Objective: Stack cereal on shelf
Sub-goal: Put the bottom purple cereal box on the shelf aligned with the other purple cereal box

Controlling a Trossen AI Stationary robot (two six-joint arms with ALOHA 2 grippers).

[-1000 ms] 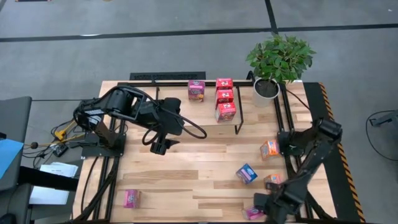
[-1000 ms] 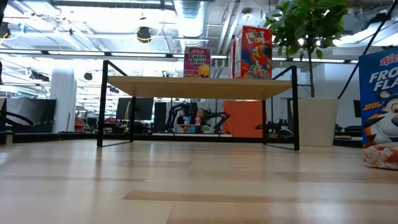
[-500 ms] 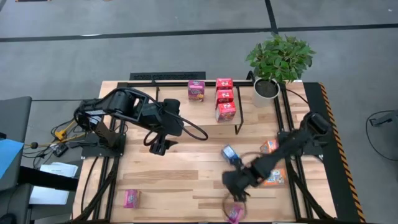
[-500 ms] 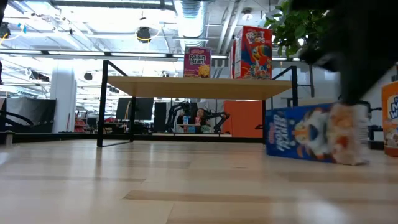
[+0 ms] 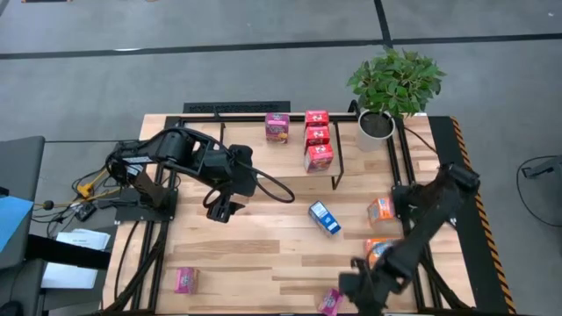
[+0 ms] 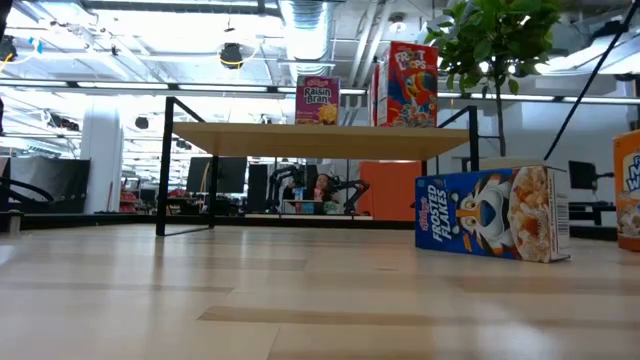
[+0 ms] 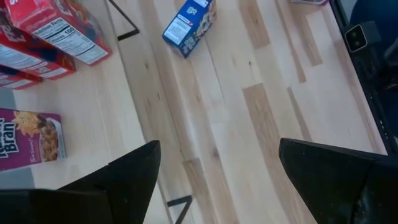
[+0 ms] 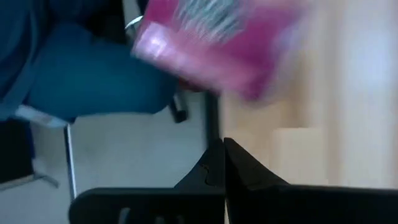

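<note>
We work at the wooden table [image 5: 263,254], where the shelf [image 5: 246,108] spans the far edge beside a potted plant [image 5: 393,83]. On its board already stand one pink box [image 5: 277,127] and three red boxes [image 5: 317,140]. The rest of the cereal is loose on the table: a blue box [image 5: 325,218] lying on its long narrow side near the middle, two orange boxes [image 5: 380,209] at the right side, and pink boxes at the near edge, one on the left [image 5: 184,280] and one on the right [image 5: 331,301].

Our left gripper [image 5: 221,209] hangs over the table in front of the shelf, fingers wide apart and empty. Our right gripper [image 5: 358,294] is moving above the table beside the near-right pink box, fingers pressed together on nothing.

To pick that box up well, we judge the right fingers must first spread wider than the box, straddle its narrow sides squarely, then close before lifting.
</note>
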